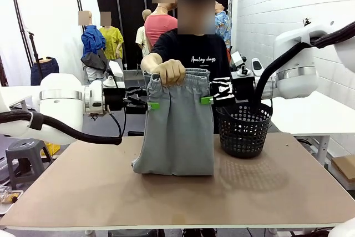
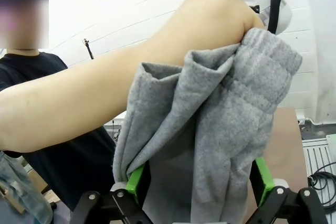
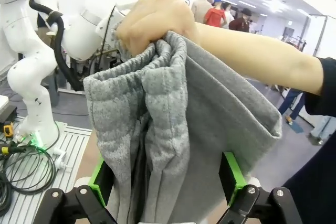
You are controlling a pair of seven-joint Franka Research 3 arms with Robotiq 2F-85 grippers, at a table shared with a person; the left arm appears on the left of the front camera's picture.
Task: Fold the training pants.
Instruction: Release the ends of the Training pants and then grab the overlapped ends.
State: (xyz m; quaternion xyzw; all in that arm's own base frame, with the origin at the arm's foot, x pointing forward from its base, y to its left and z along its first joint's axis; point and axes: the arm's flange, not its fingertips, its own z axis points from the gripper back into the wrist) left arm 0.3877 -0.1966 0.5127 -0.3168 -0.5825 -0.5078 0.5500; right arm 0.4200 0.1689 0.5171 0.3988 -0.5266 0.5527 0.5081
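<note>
Brown counter (image 1: 166,198), near half bare. Mid-counter are the pants (image 1: 180,131): light grey, doubled over lengthwise and hanging upright from the top. Bottom edge is down on the counter, w/ a small corner flaring out at 7 o'clock. Gathered waistband at 12 o'clock, bunched up.

L gripper (image 1: 151,105) comes in level from 9 o'clock, at the pants' edge just below the waistband. In the wrist view its fingers (image 2: 137,179) stand wide apart, green pads either side of the hanging cloth. Cloth runs betw. them but isn't pinched, so nothing is held.

R gripper (image 1: 207,100) comes in from 3 o'clock, at the opposite edge, approx same height. Its fingers (image 3: 231,174) are also spread full, grey folds running down betw. the pads, no clamp on them.

Black mesh basket (image 1: 244,131) sits upright on the counter at 3 o'clock of the pants, just beside them.

Behind the pants a person (image 1: 199,54) in a black tee stands at the far side. One hand (image 1: 169,71) is fisted round the waistband at 12 o'clock, holding the pants up.

Farther off: white brick wall at 2 o'clock, white curtains at 10 o'clock.
</note>
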